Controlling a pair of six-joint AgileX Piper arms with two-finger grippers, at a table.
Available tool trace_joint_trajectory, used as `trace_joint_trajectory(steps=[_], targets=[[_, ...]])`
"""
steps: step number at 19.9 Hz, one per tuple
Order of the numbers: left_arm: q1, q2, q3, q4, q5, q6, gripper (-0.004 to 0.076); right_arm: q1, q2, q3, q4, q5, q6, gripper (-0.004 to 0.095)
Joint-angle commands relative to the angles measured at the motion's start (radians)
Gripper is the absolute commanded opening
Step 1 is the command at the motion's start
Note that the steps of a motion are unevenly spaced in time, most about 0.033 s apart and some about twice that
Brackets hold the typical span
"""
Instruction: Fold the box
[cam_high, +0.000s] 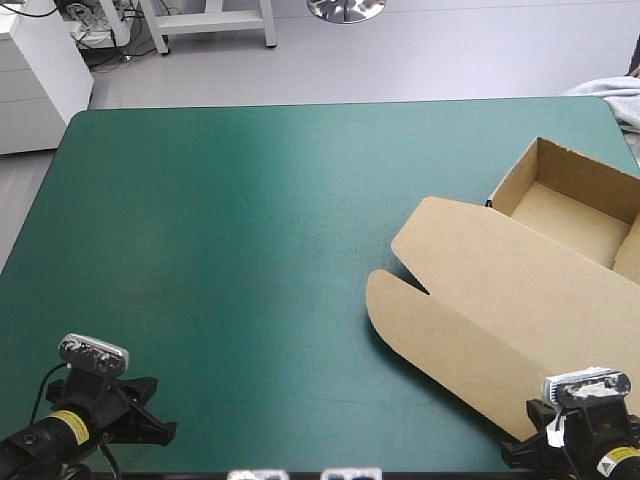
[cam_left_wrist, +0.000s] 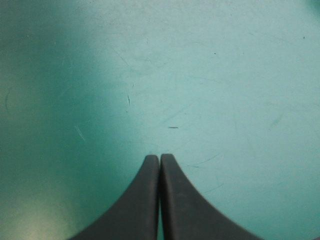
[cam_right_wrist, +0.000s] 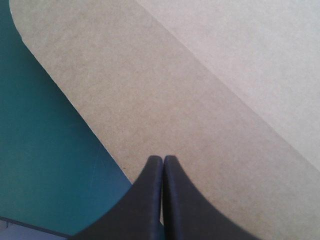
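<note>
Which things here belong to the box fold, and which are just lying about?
Job:
box, an open tray with flat lid
left hand, shut
right hand, shut, over the box

Lying about:
grey fabric by the table's far right corner, unclear what

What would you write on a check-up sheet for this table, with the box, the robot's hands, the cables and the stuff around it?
Surface: teal-green cover, with faint scratches under the left hand.
Job's things: brown box on the table's right side; its tray is open at the far end and its lid lies flat toward the near edge.
Clutter: nothing seen.
Hands: left hand shut, over bare cover by the near left corner; right hand shut, over the lid, with no board between its fingers.
Cables: nothing seen on the table.
Surroundings: grey fabric at the far right corner; cannot tell what it is.
</note>
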Motion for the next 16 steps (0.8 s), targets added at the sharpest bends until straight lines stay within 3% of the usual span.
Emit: trace_joint_trajectory(steps=[1, 16], targets=[[-0.005, 0.007, -0.023, -0.004, -0.055, -0.002, -0.0010, 0.003, -0.008, -0.003, 0.009, -0.065, -0.008, -0.0013], [-0.005, 0.007, -0.023, -0.004, -0.055, -0.002, -0.0010, 0.003, -0.013, 0.008, 0.009, -0.086, -0.008, -0.0013]])
